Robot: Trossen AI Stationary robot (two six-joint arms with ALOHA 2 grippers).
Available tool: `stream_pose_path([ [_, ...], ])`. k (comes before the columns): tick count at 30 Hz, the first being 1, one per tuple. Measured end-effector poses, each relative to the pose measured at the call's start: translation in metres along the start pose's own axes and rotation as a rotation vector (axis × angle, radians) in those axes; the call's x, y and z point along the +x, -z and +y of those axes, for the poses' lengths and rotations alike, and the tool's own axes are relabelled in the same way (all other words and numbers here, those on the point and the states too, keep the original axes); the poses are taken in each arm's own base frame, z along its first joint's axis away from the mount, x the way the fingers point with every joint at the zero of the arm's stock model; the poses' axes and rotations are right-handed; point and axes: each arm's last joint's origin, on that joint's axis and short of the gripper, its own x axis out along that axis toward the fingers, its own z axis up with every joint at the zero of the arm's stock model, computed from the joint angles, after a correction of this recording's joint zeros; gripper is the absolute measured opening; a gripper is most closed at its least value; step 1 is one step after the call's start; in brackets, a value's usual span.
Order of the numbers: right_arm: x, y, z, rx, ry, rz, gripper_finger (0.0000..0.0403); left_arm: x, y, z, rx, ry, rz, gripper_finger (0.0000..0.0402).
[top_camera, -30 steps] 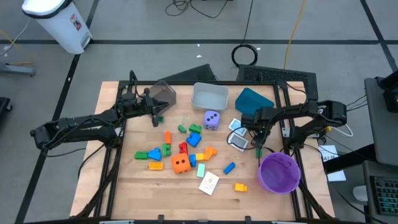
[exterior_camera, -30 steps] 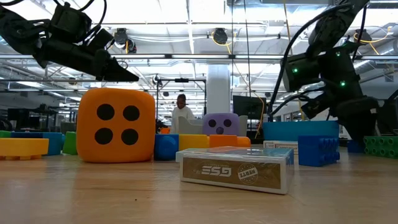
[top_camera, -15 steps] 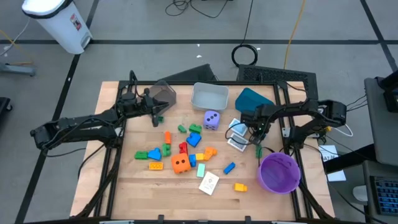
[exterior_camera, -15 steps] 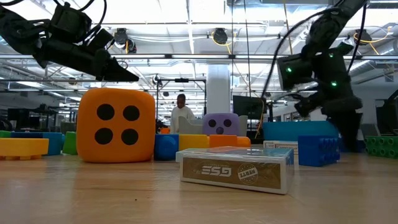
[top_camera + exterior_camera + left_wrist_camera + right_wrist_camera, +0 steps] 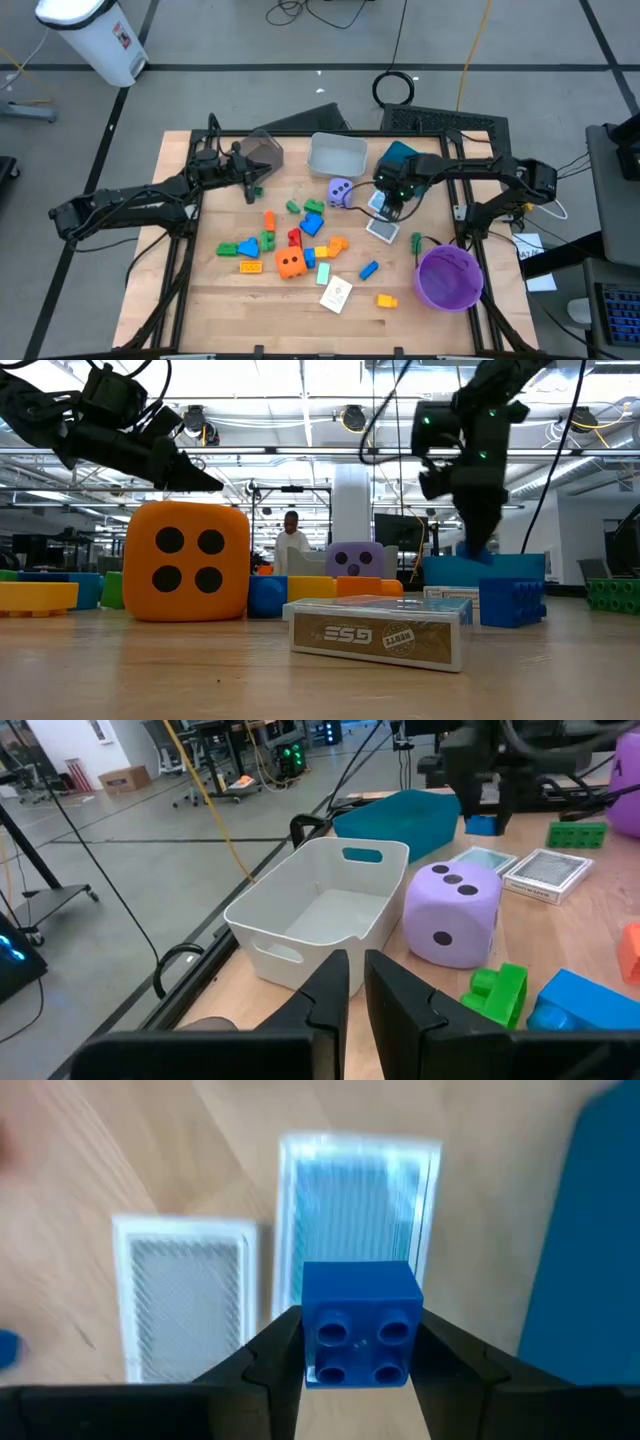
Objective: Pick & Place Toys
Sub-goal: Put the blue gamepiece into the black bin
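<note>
Left gripper (image 5: 250,180): waiting at the far left of the table beside the brown bin (image 5: 262,151), fingers nearly closed, holding nothing; green block (image 5: 257,191) just beside its tip. Centre: loose toys still on the wood, among them the orange die (image 5: 291,263), a red block (image 5: 294,238), a blue block (image 5: 310,225) and the purple die (image 5: 340,192); grey bin (image 5: 336,155) behind, with nothing visible inside in the left wrist view. Near centre: card box (image 5: 380,631), face lettered "ESG"; smaller wording not legible. Right gripper (image 5: 358,1342): raised above the table near the teal bin (image 5: 400,157), fingers clamped on a small blue brick (image 5: 359,1320); two white-blue card packs (image 5: 356,1210) lie directly beneath. Far right: purple bowl (image 5: 448,278). Step in hand, by judgement: carrying the picked brick to a container; next move calls for travel over a bin rim, probably grey, then opening the fingers.
</note>
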Motion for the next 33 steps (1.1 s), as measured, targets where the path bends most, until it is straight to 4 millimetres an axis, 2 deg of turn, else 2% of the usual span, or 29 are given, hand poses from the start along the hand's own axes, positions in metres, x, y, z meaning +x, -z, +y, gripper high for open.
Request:
stream_pose_path([
  [3, -0.012, -0.013, 0.006, -0.036, -0.018, -0.08, 0.015, 0.001, -0.004, 0.0, -0.038, 0.029, -0.013, 0.0047],
  [7, -0.025, -0.031, 0.021, -0.15, -0.055, -0.249, 0.014, 0.003, -0.021, 0.001, -0.074, 0.112, -0.07, 0.0047],
  [11, -0.034, -0.046, 0.04, -0.283, -0.082, -0.445, 0.0144, 0.011, -0.038, 0.005, -0.164, 0.13, -0.087, 0.0047],
  [14, -0.039, -0.051, 0.055, -0.372, -0.029, -0.57, 0.0149, 0.019, -0.046, 0.007, -0.261, 0.138, -0.079, 0.0047],
  [18, -0.044, -0.051, 0.074, -0.494, 0.121, -0.683, 0.0142, 0.038, -0.05, 0.009, -0.422, 0.156, -0.028, 0.0047],
  [23, -0.048, -0.046, 0.092, -0.601, 0.294, -0.734, 0.0141, 0.067, -0.052, 0.008, -0.58, 0.183, 0.042, 0.0047],
  [27, -0.049, -0.043, 0.097, -0.619, 0.375, -0.738, 0.0148, 0.094, -0.052, 0.002, -0.632, 0.213, 0.093, 0.0047],
  [33, -0.046, -0.04, 0.097, -0.641, 0.387, -0.698, 0.014, 0.134, -0.055, -0.006, -0.677, 0.293, 0.15, 0.0047],
])
